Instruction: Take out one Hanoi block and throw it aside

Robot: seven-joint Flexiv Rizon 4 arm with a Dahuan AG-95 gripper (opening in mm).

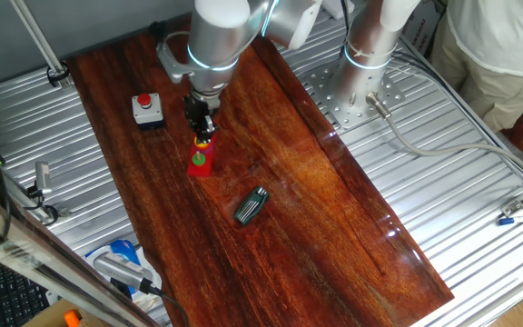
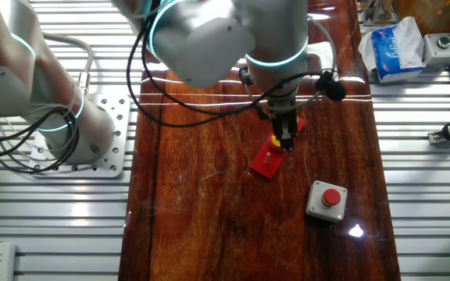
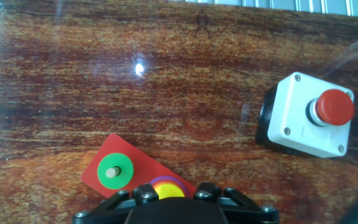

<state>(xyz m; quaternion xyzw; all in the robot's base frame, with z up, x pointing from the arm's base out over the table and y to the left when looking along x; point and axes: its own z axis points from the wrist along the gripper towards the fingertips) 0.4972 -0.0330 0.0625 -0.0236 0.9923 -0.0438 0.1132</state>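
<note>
The Hanoi block (image 3: 170,188), a tiny yellow disc, sits on top of a purple ring on the red base (image 3: 107,155). It also shows in one fixed view (image 1: 204,142) and in the other fixed view (image 2: 274,143). A green disc (image 3: 115,173) sits on another peg of the base. My gripper (image 3: 174,198) points straight down over the base, its jaws on either side of the yellow disc and closed against it. The fingertips are hidden under the hand. The disc is still low on the stack.
A white box with a red push button (image 3: 308,118) stands on the wooden board to the right of the base. A black tool (image 1: 251,206) lies on the board nearer the front. Ribbed metal table surface surrounds the board.
</note>
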